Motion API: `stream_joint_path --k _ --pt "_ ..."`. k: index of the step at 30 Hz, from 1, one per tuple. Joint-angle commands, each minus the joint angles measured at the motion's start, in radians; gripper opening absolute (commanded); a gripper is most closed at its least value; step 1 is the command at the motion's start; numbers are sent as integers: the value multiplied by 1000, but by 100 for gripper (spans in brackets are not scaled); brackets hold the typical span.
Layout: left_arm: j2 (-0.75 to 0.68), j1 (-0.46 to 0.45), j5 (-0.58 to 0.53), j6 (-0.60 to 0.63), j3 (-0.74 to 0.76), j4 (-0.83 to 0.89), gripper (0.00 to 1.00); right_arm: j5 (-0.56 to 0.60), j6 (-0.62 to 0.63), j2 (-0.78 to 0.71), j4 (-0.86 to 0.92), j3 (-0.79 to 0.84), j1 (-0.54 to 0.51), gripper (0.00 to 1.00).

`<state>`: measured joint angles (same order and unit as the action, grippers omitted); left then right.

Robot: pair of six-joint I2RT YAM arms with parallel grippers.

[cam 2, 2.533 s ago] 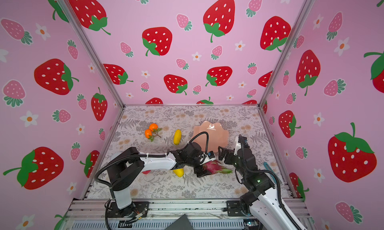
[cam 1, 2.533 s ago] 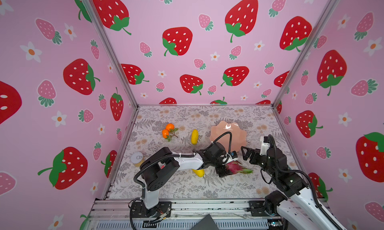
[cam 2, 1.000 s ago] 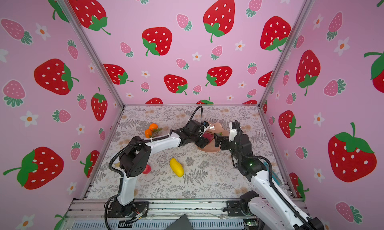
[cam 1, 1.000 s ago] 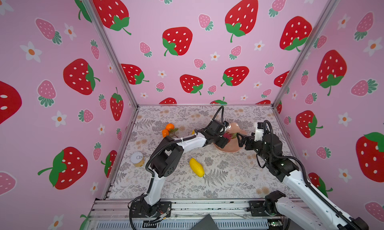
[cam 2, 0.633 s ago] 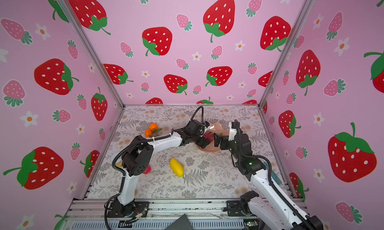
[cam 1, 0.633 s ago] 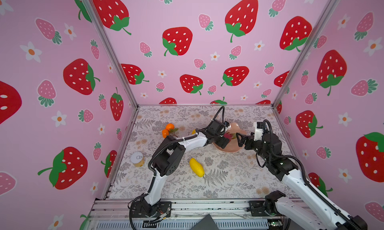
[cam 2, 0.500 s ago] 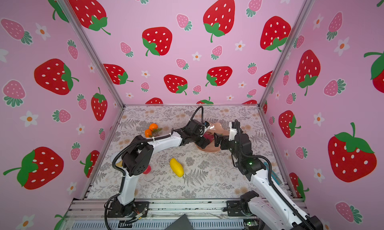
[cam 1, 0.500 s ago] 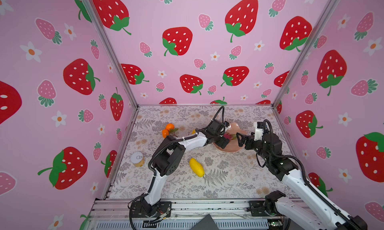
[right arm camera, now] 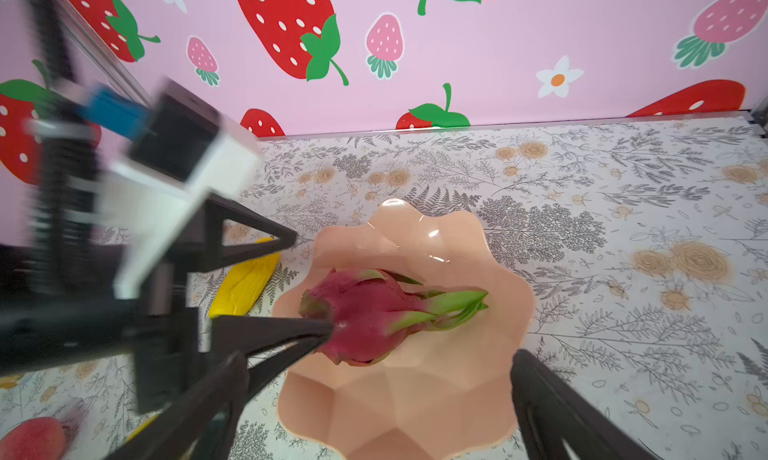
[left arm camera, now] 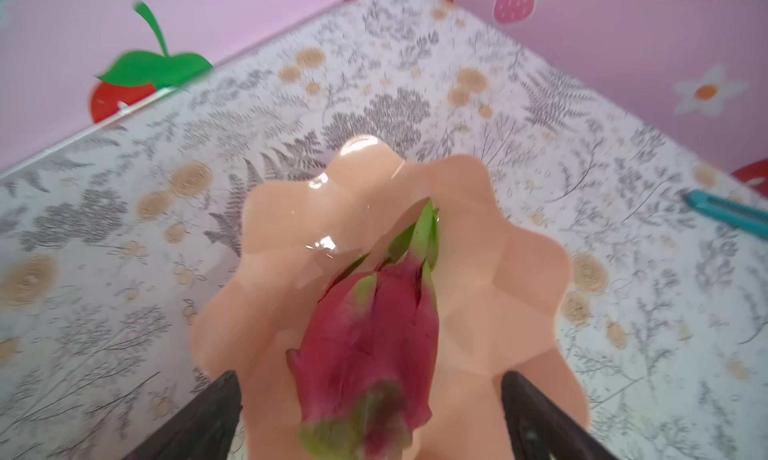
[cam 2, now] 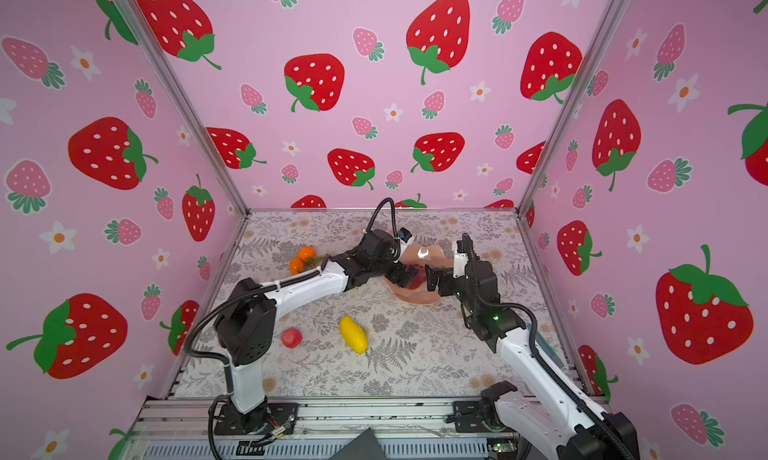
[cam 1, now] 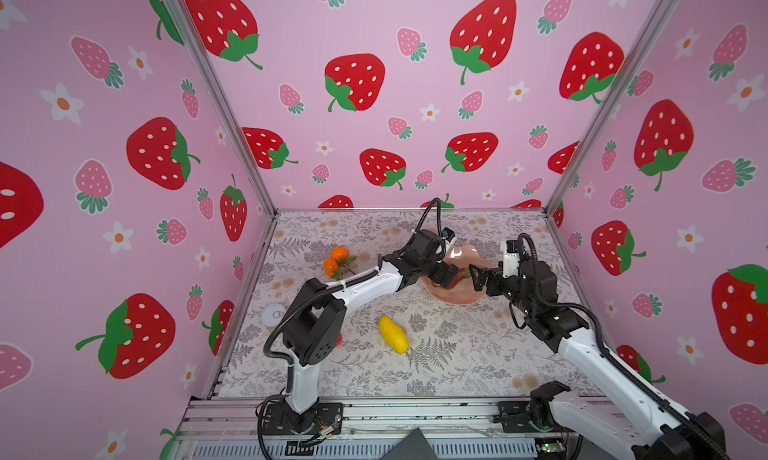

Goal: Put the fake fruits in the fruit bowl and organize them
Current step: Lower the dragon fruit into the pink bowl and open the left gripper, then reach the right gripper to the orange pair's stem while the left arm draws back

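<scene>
Left gripper (right arm camera: 312,283), jaws wide and empty, straddles the green-tipped magenta dragon fruit (right arm camera: 365,316) lying in the glossy peach-pink scalloped bowl (right arm camera: 415,404), long axis pointing away from it, crosswise to the open right gripper (cam 1: 473,277).

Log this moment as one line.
left tool: open, straddling dragon fruit | right tool: open, over fruit bowl | dragon fruit: lying in bowl | on table: yellow fruits, oranges, red fruit

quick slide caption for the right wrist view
Dragon fruit lying in the scalloped peach bowl, left pincer open beside it.
</scene>
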<state>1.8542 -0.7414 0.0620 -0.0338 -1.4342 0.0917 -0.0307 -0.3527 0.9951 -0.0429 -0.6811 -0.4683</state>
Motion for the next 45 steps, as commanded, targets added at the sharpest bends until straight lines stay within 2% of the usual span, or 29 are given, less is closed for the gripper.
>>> stream_joint_path --k 1,4,8,10,14,17,20,22,27,31,35,42,45 --pt "-179 71 -81 -104 104 0 99 -93 45 84 -101 -62 -4 99" --pt "-380 158 -168 -224 235 113 99 -154 57 237 -199 -149 -60 99" --pt "-664 301 -210 -368 385 291 99 -204 174 544 -232 -398 -199 100" --pt "-764 348 -231 -400 413 392 99 -239 227 702 -238 -530 -250 96" --pt "-920 416 -254 -427 419 568 99 -328 252 963 -272 -737 -293 84" --pt "-990 454 -255 -425 445 606 99 -404 232 1125 -262 -875 -313 76" --pt "-1022 489 -244 -422 484 603 99 -412 237 1239 -255 -977 -353 73" --pt "-1031 507 -227 -428 503 587 99 -394 242 1297 -247 -1034 -383 72" --pt "-1037 525 -210 -431 526 562 99 -216 260 1392 -217 -1131 -440 72" --pt "-1048 540 -212 -426 540 551 99 -131 321 1484 -101 -1265 -465 68" --pt "-1073 555 -224 -433 555 537 99 -117 350 1551 -31 -1353 -477 58" --pt "-1095 569 -222 -433 585 509 99 -123 339 1562 -32 -1343 -477 58" --pt "-1094 571 -210 -441 592 496 99 -125 343 1574 -19 -1354 -477 53"
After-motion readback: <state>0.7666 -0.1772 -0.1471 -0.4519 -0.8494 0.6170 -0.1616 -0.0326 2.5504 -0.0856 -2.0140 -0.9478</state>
